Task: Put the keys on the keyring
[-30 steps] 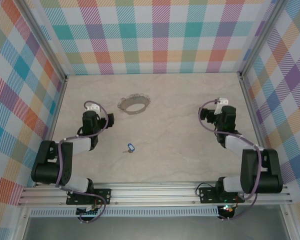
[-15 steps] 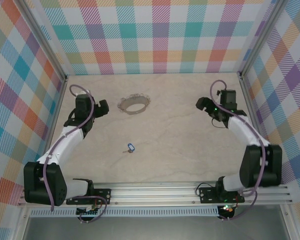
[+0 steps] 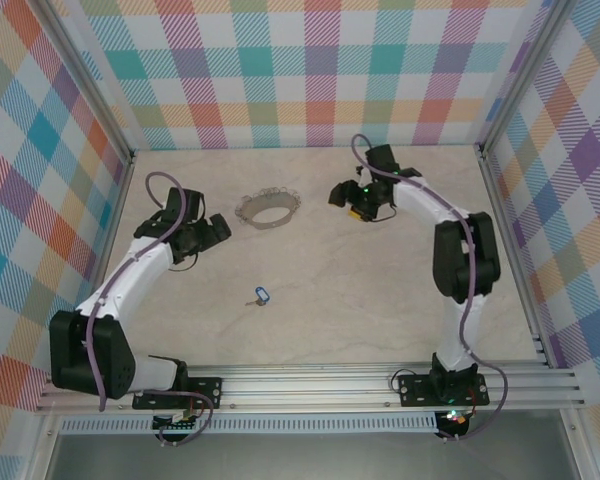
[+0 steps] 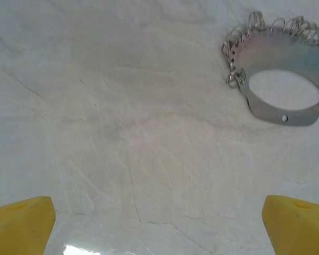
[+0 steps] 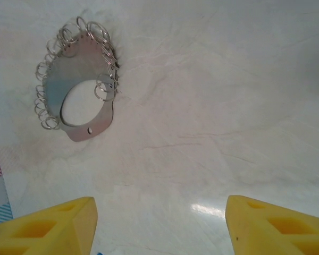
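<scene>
From above, you see the keyring [image 3: 268,209] lying flat on the far middle of the pale surface [image 3: 380,290], with the left end effector [image 3: 220,227] just to its left and the right end effector [image 3: 340,195] off to its right. The key [image 3: 261,295] with its blue tag lies nearer to you, well apart from the ring and from both arms. In your left wrist view, the yellow fingertips [image 4: 21,226] stand wide apart, released, with bare surface between them, and the keyring [image 4: 266,50] lies ahead at the far right, its rim fringed with small wire loops. In your right wrist view, the fingertips [image 5: 276,223] are likewise spread and hold nothing, and the keyring [image 5: 77,58] lies ahead at the far left, clear of them.
</scene>
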{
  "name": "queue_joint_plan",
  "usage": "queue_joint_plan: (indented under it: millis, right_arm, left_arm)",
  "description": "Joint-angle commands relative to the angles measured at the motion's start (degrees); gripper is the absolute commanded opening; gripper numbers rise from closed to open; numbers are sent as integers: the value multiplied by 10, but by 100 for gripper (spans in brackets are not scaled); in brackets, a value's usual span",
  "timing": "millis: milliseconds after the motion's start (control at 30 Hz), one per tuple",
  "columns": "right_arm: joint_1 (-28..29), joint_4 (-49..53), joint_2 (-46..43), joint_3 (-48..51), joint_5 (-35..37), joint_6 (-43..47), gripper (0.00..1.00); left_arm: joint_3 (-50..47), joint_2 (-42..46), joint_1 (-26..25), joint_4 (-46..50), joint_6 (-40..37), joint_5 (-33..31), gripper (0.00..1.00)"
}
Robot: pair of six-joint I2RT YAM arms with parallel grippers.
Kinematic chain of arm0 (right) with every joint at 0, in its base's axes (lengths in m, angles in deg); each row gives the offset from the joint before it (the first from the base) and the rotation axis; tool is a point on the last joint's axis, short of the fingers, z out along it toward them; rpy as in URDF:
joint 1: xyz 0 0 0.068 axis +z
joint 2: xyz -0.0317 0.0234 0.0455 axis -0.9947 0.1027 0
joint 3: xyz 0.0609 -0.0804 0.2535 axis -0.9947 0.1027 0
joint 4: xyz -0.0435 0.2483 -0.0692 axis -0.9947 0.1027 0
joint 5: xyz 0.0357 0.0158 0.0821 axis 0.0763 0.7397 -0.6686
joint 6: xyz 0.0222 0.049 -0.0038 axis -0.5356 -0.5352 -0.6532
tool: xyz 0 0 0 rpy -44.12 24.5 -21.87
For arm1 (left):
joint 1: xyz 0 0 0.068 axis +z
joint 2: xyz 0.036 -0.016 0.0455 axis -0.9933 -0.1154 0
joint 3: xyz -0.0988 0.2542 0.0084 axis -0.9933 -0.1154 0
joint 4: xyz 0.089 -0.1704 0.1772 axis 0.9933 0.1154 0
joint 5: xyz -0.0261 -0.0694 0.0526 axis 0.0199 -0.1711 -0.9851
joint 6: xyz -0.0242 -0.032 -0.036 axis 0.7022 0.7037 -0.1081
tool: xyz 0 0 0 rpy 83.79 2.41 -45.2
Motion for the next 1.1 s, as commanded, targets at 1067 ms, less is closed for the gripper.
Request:
queue_joint_plan:
  millis: [1067]
  right_arm:
    - [105,61,324,-410,54,107,39]
  left_arm:
    - [101,-92,-24,64,66,58,100]
